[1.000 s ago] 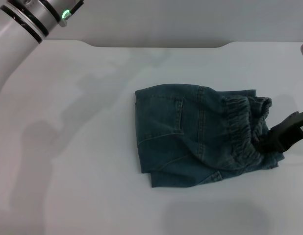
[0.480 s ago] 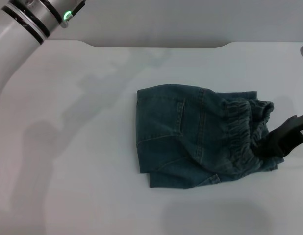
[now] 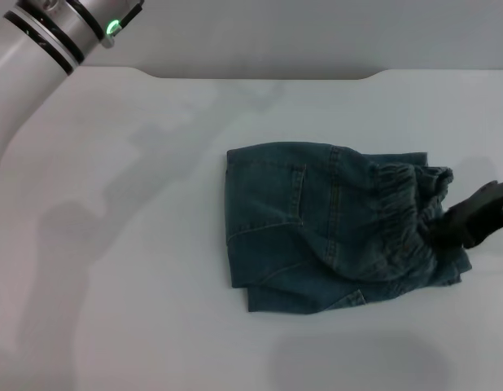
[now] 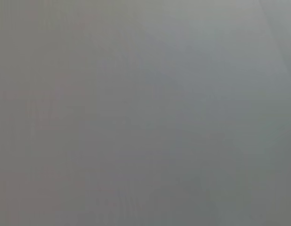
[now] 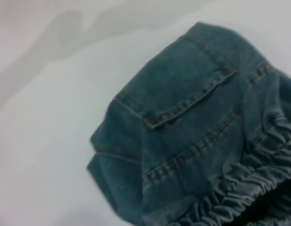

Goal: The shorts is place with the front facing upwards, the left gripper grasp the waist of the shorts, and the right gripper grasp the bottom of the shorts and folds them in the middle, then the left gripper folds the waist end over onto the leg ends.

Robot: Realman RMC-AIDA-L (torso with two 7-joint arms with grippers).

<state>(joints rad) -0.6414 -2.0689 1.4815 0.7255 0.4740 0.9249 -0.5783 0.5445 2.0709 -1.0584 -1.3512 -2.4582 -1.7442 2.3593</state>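
The shorts (image 3: 317, 220) lie folded in a compact block on the white table (image 3: 129, 261), a stitched pocket (image 3: 272, 191) facing up. Their ruffled waist (image 3: 402, 220) is at the right end of the block. My right gripper (image 3: 451, 230) comes in from the right edge and sits against that waist; its fingertips are hidden in the cloth. The right wrist view shows the shorts (image 5: 183, 103) close up, with the gathered waist (image 5: 251, 188) nearest the camera. Only my left arm (image 3: 48, 32), with its green light, shows at the far left corner. The leg ends are hidden.
The table's far edge (image 3: 260, 78) runs behind the shorts, against a grey wall. Bare tabletop lies to the left of and in front of the shorts. The left wrist view holds only a flat grey surface.
My right gripper has shifted slightly away from me at the waist, and the ruffled edge has moved a little with it. The left arm has barely moved.
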